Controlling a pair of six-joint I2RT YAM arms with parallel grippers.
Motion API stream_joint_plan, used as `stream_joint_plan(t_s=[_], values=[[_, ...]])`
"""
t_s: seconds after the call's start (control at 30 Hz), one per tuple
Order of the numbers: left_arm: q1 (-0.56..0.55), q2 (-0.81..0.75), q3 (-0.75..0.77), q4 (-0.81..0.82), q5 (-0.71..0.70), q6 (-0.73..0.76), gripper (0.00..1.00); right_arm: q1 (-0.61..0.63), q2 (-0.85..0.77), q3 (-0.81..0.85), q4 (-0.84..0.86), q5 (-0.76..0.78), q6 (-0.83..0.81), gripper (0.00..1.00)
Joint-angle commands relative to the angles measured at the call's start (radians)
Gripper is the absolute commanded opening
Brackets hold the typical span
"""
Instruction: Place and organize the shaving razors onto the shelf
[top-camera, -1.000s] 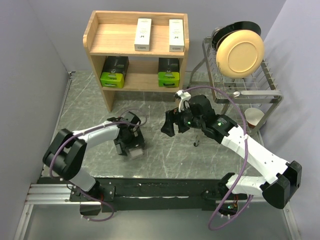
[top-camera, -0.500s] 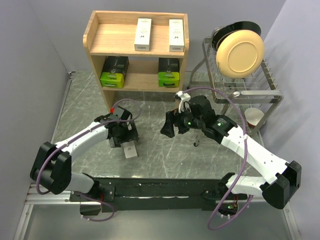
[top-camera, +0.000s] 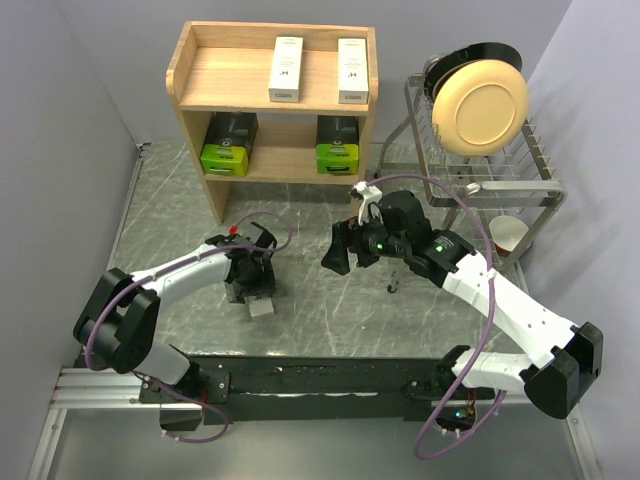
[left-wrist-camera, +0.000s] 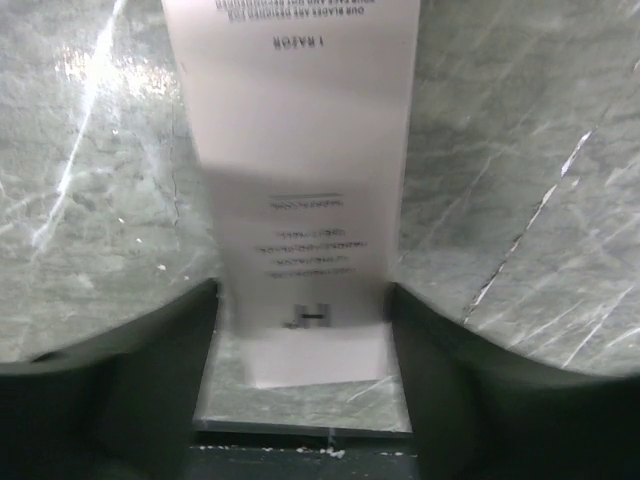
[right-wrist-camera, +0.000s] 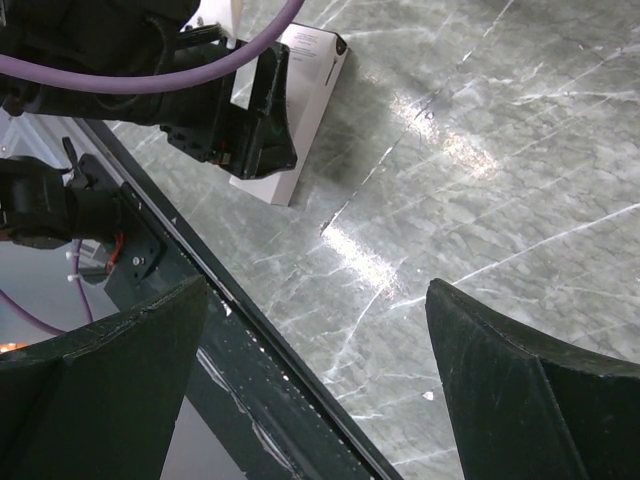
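Where the left pincer (left-wrist-camera: 300, 300) hangs low over the grey marbled surface (top-camera: 330, 310), 1 slim white razor box (left-wrist-camera: 300, 150) lies flat between its 2 dark fingers (left-wrist-camera: 150, 385). The fingers flank the box's long sides very closely at its near end. The left wrist view is too blurred to show whether they press on it, so I cannot tell if the box is gripped. In the top view this box sits in front of the wooden shelf (top-camera: 212, 200), near the front edge of the surface and well apart from the shelf.

On the shelf's top tier 2 more white boxes (top-camera: 287, 68) (top-camera: 352, 70) lie side by side toward the right. On the lower tier 2 black-and-green packs (top-camera: 228, 143) (top-camera: 338, 143) stand at the left and right ends.

The right pincer (right-wrist-camera: 318, 290) hovers near the middle of the surface with its jaws spread wide, holding nothing.
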Motion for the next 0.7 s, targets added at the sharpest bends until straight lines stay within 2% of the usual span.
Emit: stream_joint_plan(t_s=[0.0, 0.17, 0.23, 0.33, 0.37, 0.4, 0.53, 0.67], values=[[0.004, -0.008, -0.006, 0.0, -0.014, 0.011, 0.64, -0.009, -0.033, -0.001, 0.042, -0.006, 0.003, 0.96], [0.029, -0.059, 0.006, 0.014, -0.017, 0.092, 0.53, -0.012, -0.01, 0.014, 0.037, -0.001, -0.007, 0.96], [0.046, -0.094, 0.025, 0.027, -0.017, 0.135, 0.53, -0.014, -0.004, 0.026, 0.034, 0.0, -0.011, 0.96], [0.064, -0.169, 0.071, 0.049, -0.012, 0.267, 0.47, -0.012, 0.009, 0.052, 0.025, 0.006, -0.025, 0.96], [0.067, -0.189, 0.081, 0.055, 0.001, 0.36, 0.41, -0.012, 0.013, 0.063, 0.025, 0.006, -0.034, 0.96], [0.069, -0.238, 0.098, 0.054, 0.008, 0.403, 0.4, -0.012, 0.013, 0.069, 0.019, 0.011, -0.037, 0.96], [0.078, -0.342, 0.14, -0.017, 0.03, 0.574, 0.39, -0.012, 0.029, 0.091, 0.003, 0.015, -0.057, 0.96], [0.129, -0.418, 0.198, -0.048, 0.032, 0.651, 0.39, -0.012, 0.05, 0.107, -0.015, 0.015, -0.076, 0.96]])
